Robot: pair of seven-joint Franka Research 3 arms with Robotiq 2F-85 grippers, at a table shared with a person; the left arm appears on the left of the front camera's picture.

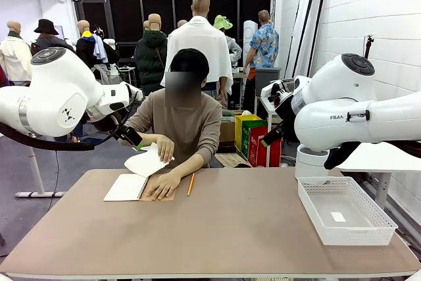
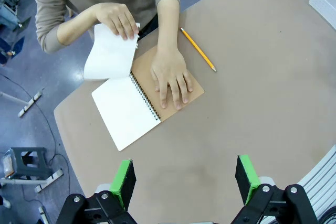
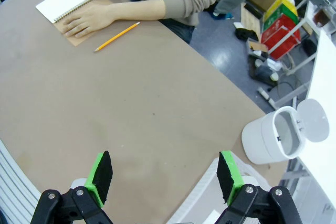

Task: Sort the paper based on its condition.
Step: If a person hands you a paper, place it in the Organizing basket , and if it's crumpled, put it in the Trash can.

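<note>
Green-padded fingers of the left gripper (image 2: 185, 179) and the right gripper (image 3: 164, 177) stand spread wide and empty over the bare brown table (image 1: 230, 228). Farther across, a spiral-bound notebook with a brown kraft cover (image 2: 126, 111) lies open under the person's flat hand (image 2: 170, 77). Just beyond it, the person's other hand (image 2: 116, 19) holds up a thin white sheet of paper (image 2: 107, 56), curled. The sheet looks very light, limp and easily creased, so it is probably best pinched at a free edge, away from the person's fingers.
</note>
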